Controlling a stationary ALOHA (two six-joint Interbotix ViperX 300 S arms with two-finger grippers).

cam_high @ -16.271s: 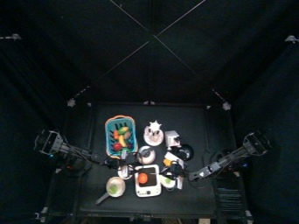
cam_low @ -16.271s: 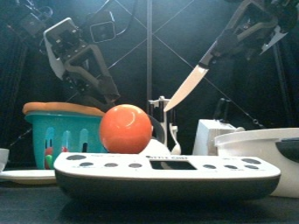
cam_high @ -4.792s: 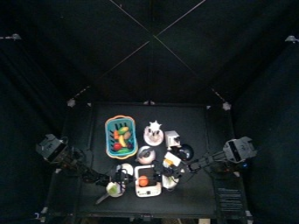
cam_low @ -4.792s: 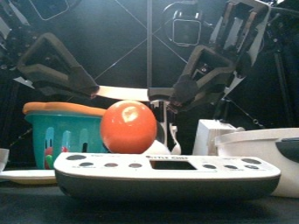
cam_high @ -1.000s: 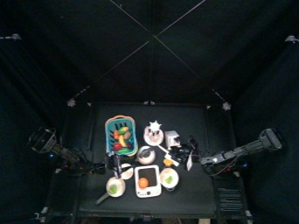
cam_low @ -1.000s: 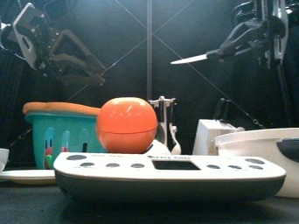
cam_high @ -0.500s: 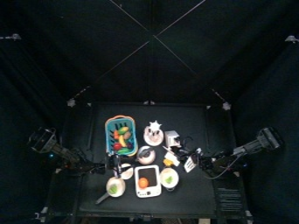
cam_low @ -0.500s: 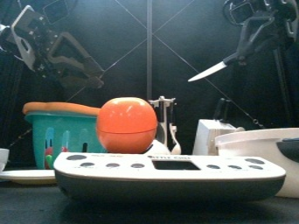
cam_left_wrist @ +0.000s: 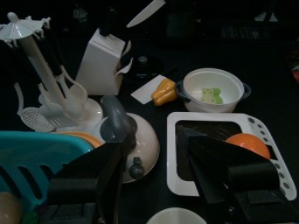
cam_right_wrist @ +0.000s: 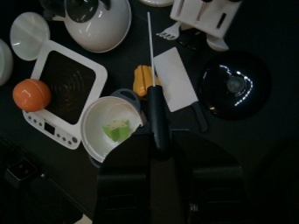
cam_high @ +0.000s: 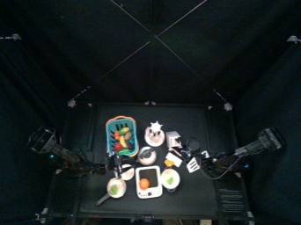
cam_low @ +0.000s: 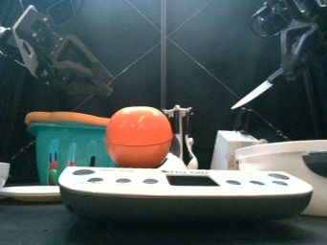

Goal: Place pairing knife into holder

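Observation:
My right gripper (cam_right_wrist: 156, 144) is shut on the black handle of the paring knife (cam_right_wrist: 151, 61). In the right wrist view the thin blade points away from the wrist, toward the holder (cam_right_wrist: 205, 12), a pale block with dark slots. In the front view the knife (cam_low: 254, 94) hangs tilted, tip down and to the left, above the holder (cam_low: 235, 149) and apart from it. The left wrist view shows the blade tip (cam_left_wrist: 146, 11) just past the holder (cam_left_wrist: 103, 61). My left gripper (cam_left_wrist: 158, 171) stands open and empty at the table's left (cam_high: 99, 167).
A white toy cooktop (cam_low: 185, 188) with an orange ball (cam_low: 138, 136) stands at the front. Around it are a teal basket (cam_low: 61, 145), a white utensil rack (cam_left_wrist: 35, 61), a kettle (cam_left_wrist: 131, 140), a bowl with greens (cam_right_wrist: 114, 124), a black lid (cam_right_wrist: 239, 83) and a white-bladed cleaver (cam_right_wrist: 177, 79).
The right arm has swung the knife from nearly level to tip-down and carried it right and lower, toward the holder. The left arm has moved a little.

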